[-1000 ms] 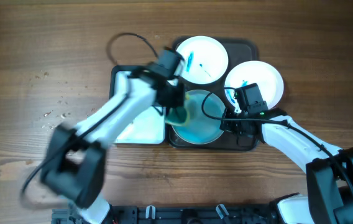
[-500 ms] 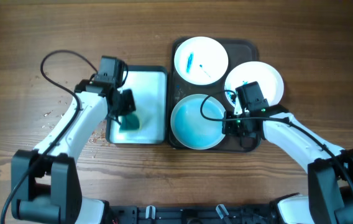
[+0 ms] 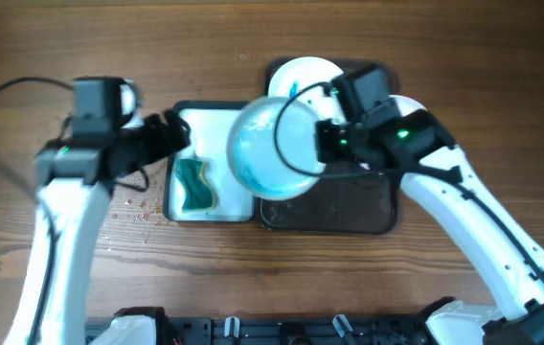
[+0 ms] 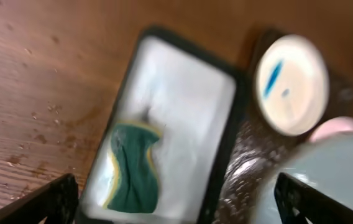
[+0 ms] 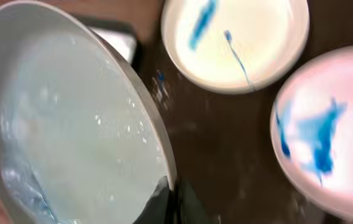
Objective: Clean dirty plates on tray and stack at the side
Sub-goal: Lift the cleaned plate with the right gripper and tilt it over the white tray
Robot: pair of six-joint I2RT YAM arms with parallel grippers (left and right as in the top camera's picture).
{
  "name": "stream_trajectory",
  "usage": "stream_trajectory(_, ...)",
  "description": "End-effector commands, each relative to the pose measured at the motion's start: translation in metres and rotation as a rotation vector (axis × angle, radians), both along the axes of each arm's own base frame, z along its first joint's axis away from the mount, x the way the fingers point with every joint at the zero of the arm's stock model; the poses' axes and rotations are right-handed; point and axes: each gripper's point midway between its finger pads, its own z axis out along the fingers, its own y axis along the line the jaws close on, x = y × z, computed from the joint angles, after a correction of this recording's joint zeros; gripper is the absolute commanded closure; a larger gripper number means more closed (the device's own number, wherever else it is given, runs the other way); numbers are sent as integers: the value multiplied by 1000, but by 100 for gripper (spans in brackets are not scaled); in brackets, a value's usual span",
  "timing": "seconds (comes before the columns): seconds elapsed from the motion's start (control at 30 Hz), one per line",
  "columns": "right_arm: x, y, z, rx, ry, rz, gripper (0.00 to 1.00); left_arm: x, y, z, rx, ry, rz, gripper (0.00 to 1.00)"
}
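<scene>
My right gripper [image 3: 324,144] is shut on the rim of a wet, faintly teal plate [image 3: 270,149], holding it tilted in the air over the gap between the two trays. In the right wrist view that held plate [image 5: 71,124] fills the left, pinched at the bottom by my right gripper [image 5: 171,198]. Two plates lie on the dark brown tray [image 5: 220,137]: one with blue streaks [image 5: 235,37] and one with a blue smear [image 5: 329,130]. My left gripper [image 3: 176,135] is open and empty above the white tray's back left corner. From overhead the right arm hides one plate.
A green sponge [image 3: 193,184] lies in the white rectangular tray [image 3: 229,206], left of the dark tray [image 3: 349,206]. In the left wrist view the sponge [image 4: 133,168] sits below my open fingers [image 4: 55,199]. Water drops speckle the wooden table [image 3: 124,206] at the left.
My left gripper opened, let go of the sponge in the white tray and drew back to the left. My right gripper lifted the wiped plate off the dark tray, up and leftward.
</scene>
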Motion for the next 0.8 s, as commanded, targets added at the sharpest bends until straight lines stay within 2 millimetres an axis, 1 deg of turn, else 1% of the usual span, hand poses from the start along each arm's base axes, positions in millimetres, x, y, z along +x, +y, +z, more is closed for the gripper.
stream_trajectory(0.0, 20, 19, -1, -116, -130, 5, 96, -15, 19, 53, -80, -152, 122, 0)
stream_trajectory(0.03, 25, 27, -4, -146, -166, 6, 96, -21, 22, 64, -77, -193, 134, 0)
stream_trajectory(0.1, 32, 41, -6, -202, -242, 1, 96, -31, 25, 80, -73, -250, 143, 0)
stream_trajectory(0.17, 35, 57, 0, -259, -330, 44, 96, -39, 24, 89, -71, -281, 141, 0)
stream_trajectory(0.2, 34, 61, 5, -288, -373, 51, 96, -43, 23, 92, -70, -287, 141, 0)
stream_trajectory(0.27, 32, 69, 20, -371, -475, 59, 96, -50, 22, 93, -70, -288, 141, 0)
stream_trajectory(0.33, 24, 75, 40, -513, -600, 74, 96, -53, 22, 94, -71, -286, 140, 0)
stream_trajectory(0.47, 10, 79, 62, -641, -711, 52, 96, -52, 22, 92, -71, -280, 141, 0)
stream_trajectory(0.5, 3, 83, 69, -679, -745, 55, 96, -51, 22, 90, -71, -274, 141, 0)
stream_trajectory(0.57, -4, 89, 75, -709, -774, 78, 96, -50, 22, 89, -72, -269, 141, 0)
stream_trajectory(0.67, -17, 104, 87, -760, -835, 126, 96, -48, 22, 87, -72, -260, 142, 0)
stream_trajectory(0.77, -23, 112, 96, -773, -872, 138, 96, -47, 23, 85, -73, -251, 142, 0)
